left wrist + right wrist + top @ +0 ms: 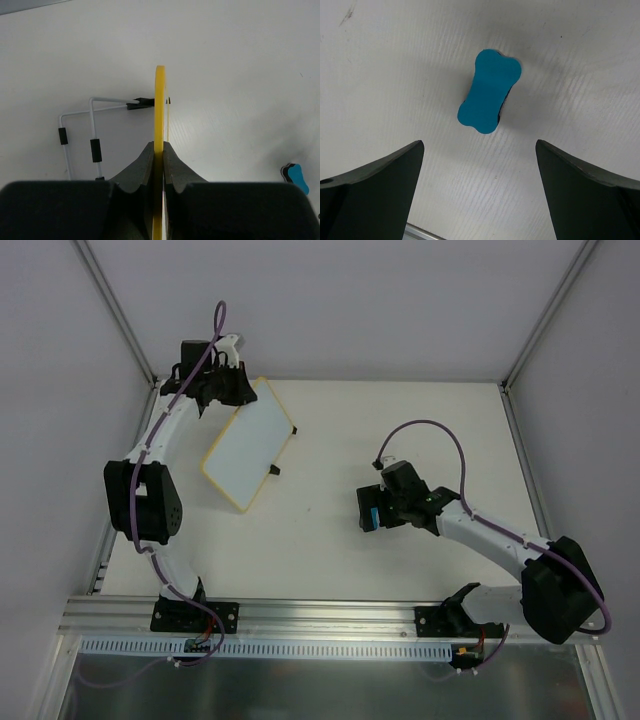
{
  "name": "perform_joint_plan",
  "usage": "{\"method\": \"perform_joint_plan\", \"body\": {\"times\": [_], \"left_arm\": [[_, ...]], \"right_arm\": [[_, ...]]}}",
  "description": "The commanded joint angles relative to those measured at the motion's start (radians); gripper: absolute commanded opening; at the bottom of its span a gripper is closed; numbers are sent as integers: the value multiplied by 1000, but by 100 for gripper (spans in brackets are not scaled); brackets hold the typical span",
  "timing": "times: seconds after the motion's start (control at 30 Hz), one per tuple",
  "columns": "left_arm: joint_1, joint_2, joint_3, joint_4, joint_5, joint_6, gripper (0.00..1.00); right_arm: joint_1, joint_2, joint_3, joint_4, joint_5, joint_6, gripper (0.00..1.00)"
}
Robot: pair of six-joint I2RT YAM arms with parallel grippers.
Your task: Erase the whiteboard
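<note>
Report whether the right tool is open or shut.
Open. The right tool shows its fingers spread wide, nothing between them; the blue eraser lies untouched ahead.

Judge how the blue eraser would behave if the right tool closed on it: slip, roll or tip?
The blue eraser lies on a broad face on the table, so it probably won't roll or tip. Its pinched, bone-like waist should give the open right tool a seat, so slipping seems unlikely. It looks small, likely light.
</note>
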Motion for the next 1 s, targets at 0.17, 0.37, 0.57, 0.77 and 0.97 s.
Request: {"method": "perform_joint_plan", "body": {"times": [0.17,0.37,0.57,0.77,0.97], "left_arm": [[13,-13,86,36,-59,-69,0],[18,-53,102,36,-96,-111,0],[38,-24,115,36,-196,-177,0],[42,27,132,36,-148,-171,0],[42,78,138,36,-96,-120,0]], "right_arm": [[-3,36,1,23,-8,10,99],[-4,65,9,36,-52,13,99],[-4,66,3,43,-61,19,99],[-4,56,-6,45,-58,21,99],[-3,50,-14,45,-57,24,99]]}}
